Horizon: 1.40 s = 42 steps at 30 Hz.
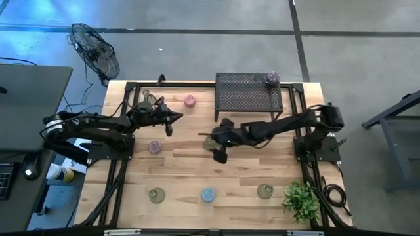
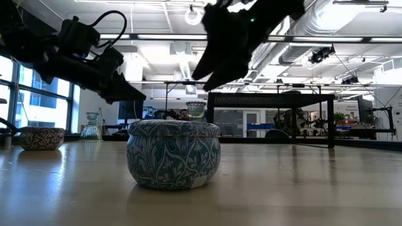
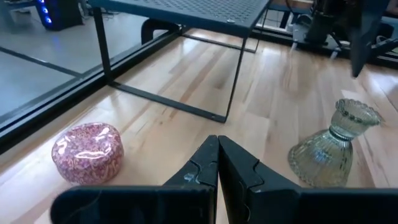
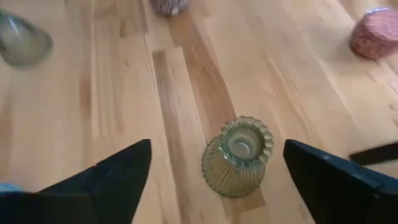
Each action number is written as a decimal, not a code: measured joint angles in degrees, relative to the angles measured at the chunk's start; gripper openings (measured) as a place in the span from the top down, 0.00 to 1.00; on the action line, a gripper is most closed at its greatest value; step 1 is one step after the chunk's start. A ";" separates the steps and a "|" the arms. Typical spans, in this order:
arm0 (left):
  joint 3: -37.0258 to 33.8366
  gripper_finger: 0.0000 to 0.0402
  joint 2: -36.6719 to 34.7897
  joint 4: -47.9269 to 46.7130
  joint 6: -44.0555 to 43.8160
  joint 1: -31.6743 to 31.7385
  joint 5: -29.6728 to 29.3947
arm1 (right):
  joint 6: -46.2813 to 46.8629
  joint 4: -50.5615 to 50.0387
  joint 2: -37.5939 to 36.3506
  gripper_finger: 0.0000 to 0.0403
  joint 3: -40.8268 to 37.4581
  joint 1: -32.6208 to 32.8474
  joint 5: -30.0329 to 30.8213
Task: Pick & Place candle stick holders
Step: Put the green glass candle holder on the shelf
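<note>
Right gripper (image 4: 214,177) spread wide above an upright ribbed olive-green glass holder (image 4: 237,157), no contact. Left gripper (image 3: 217,163) pressed together, empty, near the pink holder (image 3: 87,153).

Light wood plank table (image 1: 243,174), black frame rails along the sides. Far edge: black mesh stand (image 1: 249,92) with a purple holder (image 1: 272,78) on top. On the wood: pink holder (image 1: 189,101) and clear green holder (image 1: 148,98) at far left, purple holder (image 1: 154,147) mid-left, ribbed green holder (image 1: 209,142) at centre. Near row: olive holder (image 1: 156,195), blue patterned holder (image 1: 207,195), olive holder (image 1: 264,191). Green plant (image 1: 302,200) at near right corner.
</note>
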 joint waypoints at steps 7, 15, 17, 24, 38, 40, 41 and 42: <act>0.00 0.99 0.00 -0.63 -0.02 0.00 0.21 | -2.90 -0.35 5.47 0.08 2.56 -0.45 2.36; 0.00 0.99 0.00 -0.62 -0.02 -0.02 0.21 | -1.89 2.05 7.68 0.20 2.45 -2.19 2.79; 0.00 0.99 0.00 -0.61 -0.02 -0.02 0.21 | -1.89 2.00 8.39 0.25 2.45 -2.45 2.58; 0.00 0.99 0.00 -0.61 -0.02 -0.02 0.21 | -1.99 3.12 8.90 0.48 2.43 -2.65 1.74; 0.00 0.99 0.00 -0.60 1.05 -0.02 0.21 | 8.04 -10.87 -10.51 0.60 3.51 -2.49 -0.38; 0.00 0.99 0.00 -0.61 1.05 -0.02 0.21 | 10.75 -17.89 -15.58 0.60 4.53 -2.45 2.54; 0.00 0.99 0.00 -0.61 1.05 -0.02 0.21 | 11.99 -21.86 -17.91 0.60 4.98 -2.45 4.42; 0.00 0.99 0.00 -0.61 1.04 -0.02 0.21 | 13.13 -25.90 -20.31 0.60 5.34 -2.52 6.42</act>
